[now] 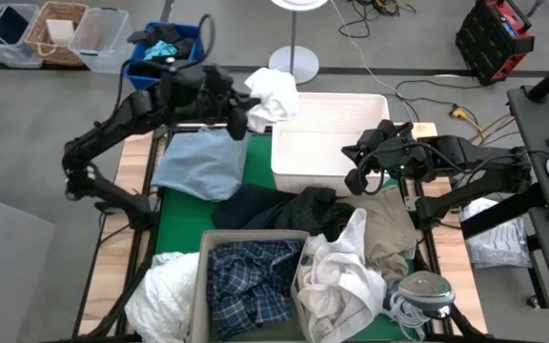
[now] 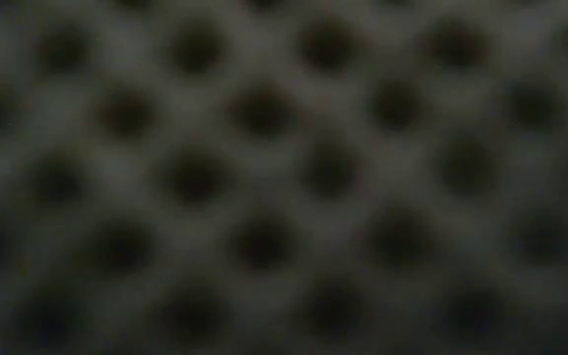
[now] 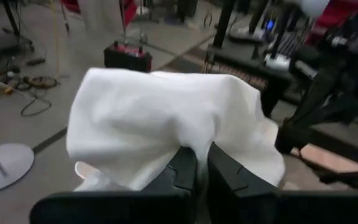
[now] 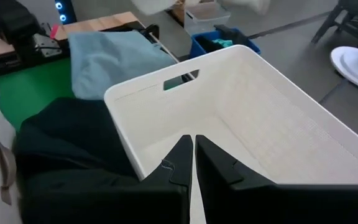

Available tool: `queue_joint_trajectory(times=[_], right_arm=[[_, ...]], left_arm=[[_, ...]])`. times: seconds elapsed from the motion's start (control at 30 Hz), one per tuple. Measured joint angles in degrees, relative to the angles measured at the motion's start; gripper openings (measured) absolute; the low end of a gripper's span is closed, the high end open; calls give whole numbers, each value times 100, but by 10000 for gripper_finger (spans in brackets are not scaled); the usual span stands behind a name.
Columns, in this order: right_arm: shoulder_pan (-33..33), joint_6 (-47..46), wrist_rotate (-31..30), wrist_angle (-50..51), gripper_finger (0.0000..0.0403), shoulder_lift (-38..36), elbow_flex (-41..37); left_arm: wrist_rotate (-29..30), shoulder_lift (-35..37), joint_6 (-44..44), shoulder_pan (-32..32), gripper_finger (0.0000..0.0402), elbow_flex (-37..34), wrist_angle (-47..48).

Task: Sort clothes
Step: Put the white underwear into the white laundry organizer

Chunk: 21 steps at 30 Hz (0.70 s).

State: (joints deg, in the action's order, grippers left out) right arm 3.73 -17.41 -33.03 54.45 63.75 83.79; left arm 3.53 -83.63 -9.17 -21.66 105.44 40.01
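**One white garment gripped above the bin's corner**

One white garment (image 1: pixel 273 93) hangs bunched in my left end effector (image 1: pixel 242 112), whose fingers (image 3: pixel 182 169) are pinched tight on the cloth, up over the far left corner of the white plastic bin (image 1: pixel 327 143). My right end effector (image 1: pixel 357 177) sits at the bin's near right edge, fingers (image 4: pixel 182 158) pressed together on nothing, pointing into the bin. Just left of the bin a light blue shirt (image 1: pixel 200 162) lies spread on the desk's green mat (image 1: pixel 174 233). Nearer, black pieces (image 1: pixel 284 210) lie piled against the bin's wall, a khaki piece (image 1: pixel 389 224) beside them. A blue plaid shirt (image 1: pixel 251 276) fills a gray bin (image 1: pixel 201 276), with cream pieces (image 1: pixel 336 276) to its right.
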Motion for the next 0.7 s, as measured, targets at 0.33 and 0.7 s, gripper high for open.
queue_joint_trajectory(times=[0.33, 0.7], right_arm=[[0, -254, -16, 115, 13, -161, -2], [0, -454, -507, 289, 13, -620, -4]], left_arm=[[-20, -1298, 446, 216, 0, 1443, 817], [-260, -2265, 261, 266, 22, 2383, 948]])
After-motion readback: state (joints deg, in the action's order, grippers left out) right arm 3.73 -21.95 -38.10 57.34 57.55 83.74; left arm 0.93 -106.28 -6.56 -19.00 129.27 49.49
